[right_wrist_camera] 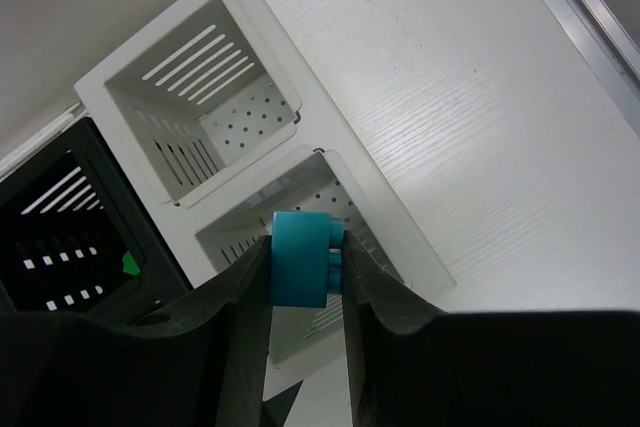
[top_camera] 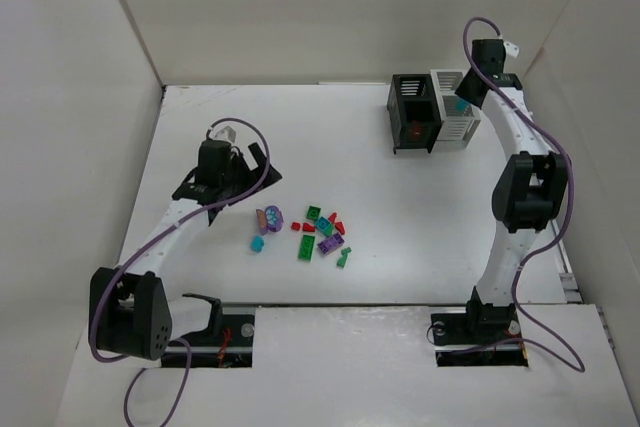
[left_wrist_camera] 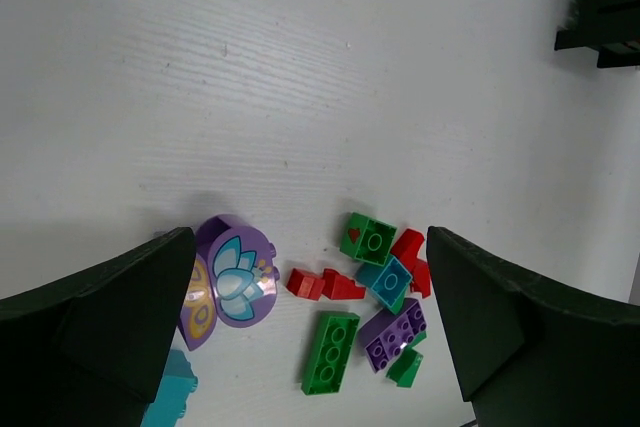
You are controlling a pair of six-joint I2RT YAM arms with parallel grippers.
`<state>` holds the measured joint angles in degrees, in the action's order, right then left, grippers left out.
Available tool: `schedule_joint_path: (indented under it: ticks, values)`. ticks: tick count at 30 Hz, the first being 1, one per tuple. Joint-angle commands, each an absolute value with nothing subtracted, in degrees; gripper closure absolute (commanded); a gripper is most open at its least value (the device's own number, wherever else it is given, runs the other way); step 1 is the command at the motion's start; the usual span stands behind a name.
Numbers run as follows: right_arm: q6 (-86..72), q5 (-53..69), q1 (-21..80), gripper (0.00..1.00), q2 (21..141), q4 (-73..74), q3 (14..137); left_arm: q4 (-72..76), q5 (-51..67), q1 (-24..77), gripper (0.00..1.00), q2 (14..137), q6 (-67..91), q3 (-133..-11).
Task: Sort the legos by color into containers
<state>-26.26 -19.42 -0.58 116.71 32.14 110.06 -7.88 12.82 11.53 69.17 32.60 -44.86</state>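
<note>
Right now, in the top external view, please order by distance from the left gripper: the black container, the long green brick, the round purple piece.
From the left gripper:
1. round purple piece, close to it, nearer the arm bases.
2. long green brick, in the pile, nearer the arm bases.
3. black container, far back on the right.

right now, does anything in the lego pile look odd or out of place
Only the round purple piece with a printed flower and the rounded one with an orange pattern against it, on the pile's left side; the other legos are angular bricks.
</note>
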Motion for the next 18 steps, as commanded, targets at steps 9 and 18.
schedule_joint_path:
  ticks: [9, 18]
  values:
    - [-25.49, -19.42, -0.7, 0.53, 114.26, 32.86, 108.98, -8.26, 9.94, 10.99, 0.0, 68.47, 36.3, -41.75]
    - [-25.49, -15.83, -0.7, 0.29, 108.64, 33.4, 107.67, -8.78, 9.32, 10.99, 0.0, 68.99, 36.3, -40.61]
